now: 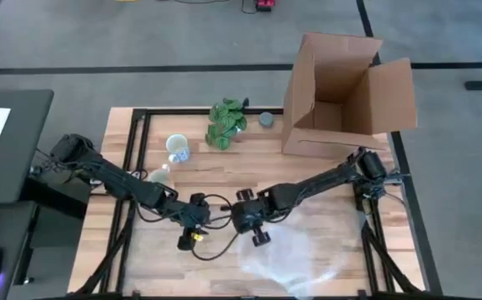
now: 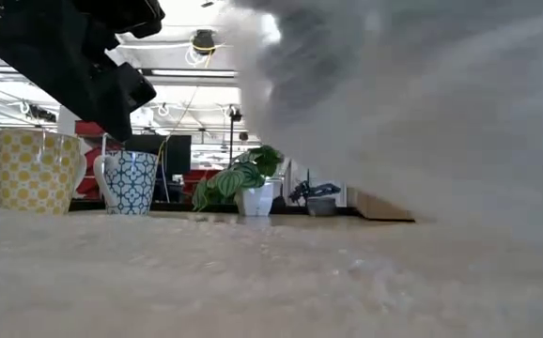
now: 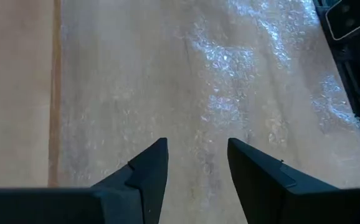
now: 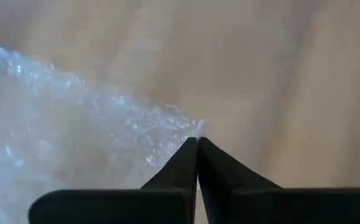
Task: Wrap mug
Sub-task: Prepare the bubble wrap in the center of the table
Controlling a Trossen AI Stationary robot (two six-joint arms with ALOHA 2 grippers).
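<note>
White mug with blue pattern stands upright; right gripper pinches bubble wrap, left gripper spread.

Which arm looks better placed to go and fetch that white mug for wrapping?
Probably the left. Its end effector is open and empty, and the mug stands on the left arm's side of the table. The right end effector is shut on the bubble wrap, so it is occupied.
</note>
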